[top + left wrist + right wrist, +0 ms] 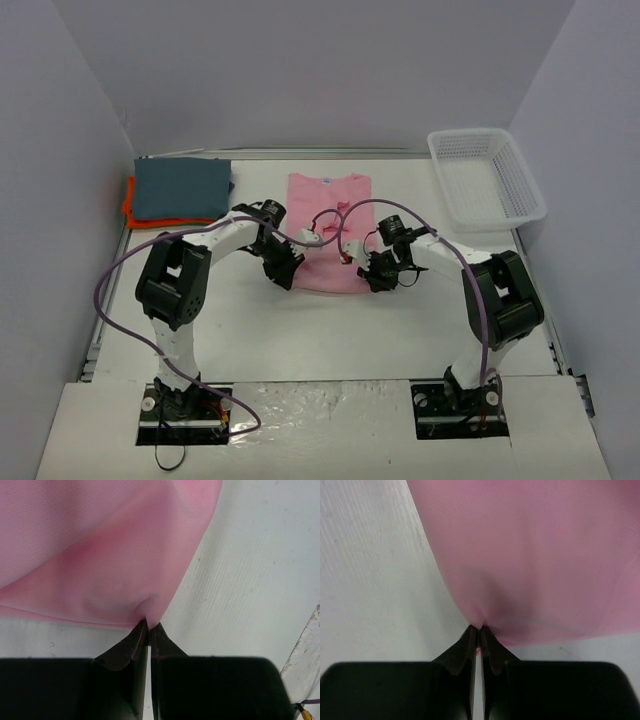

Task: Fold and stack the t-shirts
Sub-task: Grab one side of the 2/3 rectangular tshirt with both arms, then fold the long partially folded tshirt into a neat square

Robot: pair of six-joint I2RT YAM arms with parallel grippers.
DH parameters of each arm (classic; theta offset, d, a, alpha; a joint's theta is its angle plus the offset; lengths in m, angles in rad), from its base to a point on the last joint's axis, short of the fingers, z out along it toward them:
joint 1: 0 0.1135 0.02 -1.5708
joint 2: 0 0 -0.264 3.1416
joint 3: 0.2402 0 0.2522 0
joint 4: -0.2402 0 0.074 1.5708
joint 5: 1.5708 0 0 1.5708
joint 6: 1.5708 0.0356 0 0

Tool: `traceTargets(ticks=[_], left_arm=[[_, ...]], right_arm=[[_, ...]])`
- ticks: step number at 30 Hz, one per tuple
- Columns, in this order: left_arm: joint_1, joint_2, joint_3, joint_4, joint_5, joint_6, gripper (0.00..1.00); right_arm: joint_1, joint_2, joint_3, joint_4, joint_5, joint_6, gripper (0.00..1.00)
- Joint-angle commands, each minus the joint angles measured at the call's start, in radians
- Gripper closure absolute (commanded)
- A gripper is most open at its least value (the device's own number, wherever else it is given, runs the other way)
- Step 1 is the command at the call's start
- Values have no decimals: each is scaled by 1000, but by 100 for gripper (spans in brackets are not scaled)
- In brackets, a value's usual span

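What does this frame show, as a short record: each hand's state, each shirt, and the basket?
left hand: shut on the pink shirt, at its near left corner
right hand: shut on the pink shirt, at its near right corner
pink shirt: lying in the centre, between the arms
blue-grey shirt: folded, far left, on top of the orange shirt
basket: far right, nothing visible inside

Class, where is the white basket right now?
In the top view, the white basket sits in the far right corner, right of the pink shirt.
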Motion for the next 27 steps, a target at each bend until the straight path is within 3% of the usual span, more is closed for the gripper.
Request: traceTargets(ticks=[1, 11, 21, 27], left_arm=[[3, -51, 45, -58, 32, 54, 98], [2, -166, 40, -207, 52, 136, 98], [-6, -236, 106, -542, 171, 335, 98], [-21, -275, 123, -648, 168, 404, 98]], right_arm=[[4, -31, 23, -157, 78, 21, 100], [4, -215, 88, -400, -14, 12, 100], [4, -338, 154, -589, -69, -21, 100], [2, -364, 205, -682, -78, -46, 100]])
